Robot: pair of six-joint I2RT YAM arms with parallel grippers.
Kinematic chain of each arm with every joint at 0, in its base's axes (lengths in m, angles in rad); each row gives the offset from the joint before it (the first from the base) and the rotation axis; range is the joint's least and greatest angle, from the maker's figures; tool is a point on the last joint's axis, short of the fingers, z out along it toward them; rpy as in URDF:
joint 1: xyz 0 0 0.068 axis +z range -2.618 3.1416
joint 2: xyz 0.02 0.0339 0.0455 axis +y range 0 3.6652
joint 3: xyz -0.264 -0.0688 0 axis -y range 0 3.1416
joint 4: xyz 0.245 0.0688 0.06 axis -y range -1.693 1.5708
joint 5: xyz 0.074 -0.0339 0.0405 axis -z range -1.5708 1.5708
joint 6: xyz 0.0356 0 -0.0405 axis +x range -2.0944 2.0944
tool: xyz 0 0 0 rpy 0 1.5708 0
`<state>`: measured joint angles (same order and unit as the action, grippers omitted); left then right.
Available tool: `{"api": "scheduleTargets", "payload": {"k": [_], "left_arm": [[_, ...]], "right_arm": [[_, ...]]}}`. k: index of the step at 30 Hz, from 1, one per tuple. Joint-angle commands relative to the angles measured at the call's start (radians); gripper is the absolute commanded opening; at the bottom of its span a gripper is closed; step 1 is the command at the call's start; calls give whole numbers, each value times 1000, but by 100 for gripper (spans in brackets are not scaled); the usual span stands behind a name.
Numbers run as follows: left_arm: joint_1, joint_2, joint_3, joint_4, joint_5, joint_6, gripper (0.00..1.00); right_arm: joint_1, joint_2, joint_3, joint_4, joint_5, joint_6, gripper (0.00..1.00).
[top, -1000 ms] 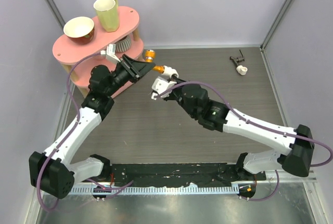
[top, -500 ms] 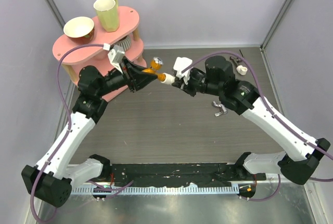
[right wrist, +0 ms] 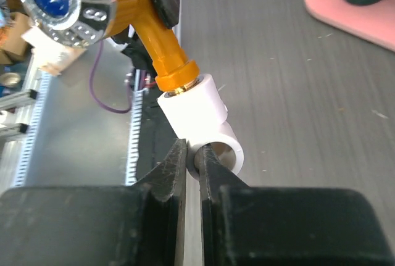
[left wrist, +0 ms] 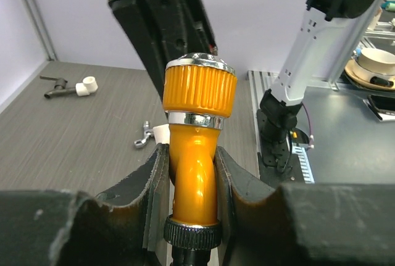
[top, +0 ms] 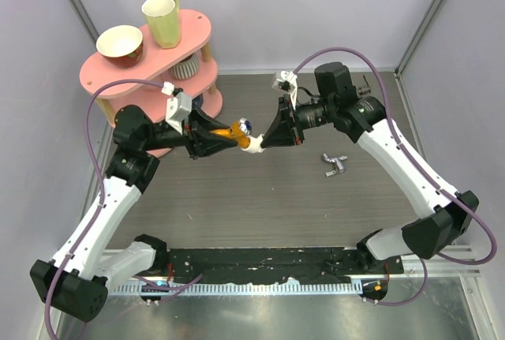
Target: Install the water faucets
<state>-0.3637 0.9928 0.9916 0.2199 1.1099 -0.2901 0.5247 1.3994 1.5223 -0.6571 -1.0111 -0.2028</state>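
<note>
The left gripper (top: pixel 224 133) is clamping the orange tap (left wrist: pixel 194 173) and the right gripper (right wrist: pixel 192 152) is pinching the white fitting (right wrist: pixel 196 108), seated on its end; tightening is probably remaining.

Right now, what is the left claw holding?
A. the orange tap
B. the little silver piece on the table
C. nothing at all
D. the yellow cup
A: the left wrist view shows the orange tap squeezed in the left claw, while the right claw pinches the white fitting on the tap's end.
</note>
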Motion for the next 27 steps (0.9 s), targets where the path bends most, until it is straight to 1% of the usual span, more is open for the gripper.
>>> {"api": "scheduleTargets", "payload": {"k": [1, 2, 4, 5, 6, 7, 8, 9, 10, 11, 12, 13, 15, 16, 17, 18, 19, 20, 21, 22, 27], "left_arm": [[-35, -36, -7, -31, 249, -44, 0], [-35, -43, -8, -36, 193, -44, 0], [-34, -46, -5, -86, 113, -41, 0], [-34, -46, 5, -111, 66, -40, 0], [-32, -43, 12, -160, -53, -44, 0], [-32, -39, 15, -171, -109, -56, 0], [-32, -28, 15, -172, -149, -104, 0], [-34, -20, 16, -160, -216, -133, 0], [-34, -17, 12, -140, -237, -167, 0], [-32, -11, 4, -117, -258, -247, 0], [-32, -2, 2, -78, -304, -282, 0], [-34, 3, -1, -65, -335, -319, 0], [-34, 13, -1, -53, -395, -398, 0], [-32, 14, -1, -54, -463, -421, 0], [-32, 14, -2, -57, -494, -444, 0], [-32, 17, -4, -50, -525, -499, 0], [-34, 18, -10, -42, -554, -523, 0], [-34, 20, -13, -22, -565, -550, 0], [-34, 21, -14, -10, -574, -599, 0], [-34, 27, -22, 4, -579, -630, 0], [-34, 41, -48, 104, -595, -754, 0]], "right_arm": [[-19, 32, 81, 169, -17, 112, 7], [-20, 30, 81, 171, -3, 111, 16], [-20, 13, 79, 171, 34, 109, 32], [-22, 4, 79, 171, 83, 106, 46], [-20, -3, 78, 171, 115, 94, 52], [-20, -26, 75, 172, 149, 88, 58], [-19, -37, 70, 174, 240, 79, 66], [-20, -49, 56, 181, 285, 69, 69], [-20, -81, 43, 194, 337, 63, 71], [-20, -98, 6, 233, 418, 59, 74], [-20, -118, -22, 263, 454, 49, 76], [-19, -161, -49, 296, 476, 46, 78], [-12, -204, -134, 390, 482, 31, 78], [6, -224, -164, 425, 480, 5, 79], [23, -270, -227, 497, 482, -13, 80], [40, -289, -258, 529, 511, -33, 81], [87, -306, -286, 556, 546, -81, 83], [112, -324, -322, 576, 580, -113, 84], [136, -327, -333, 576, 651, -142, 84], [184, -329, -343, 576, 679, -199, 86], [267, -280, -364, 545, 759, -289, 87]]}}
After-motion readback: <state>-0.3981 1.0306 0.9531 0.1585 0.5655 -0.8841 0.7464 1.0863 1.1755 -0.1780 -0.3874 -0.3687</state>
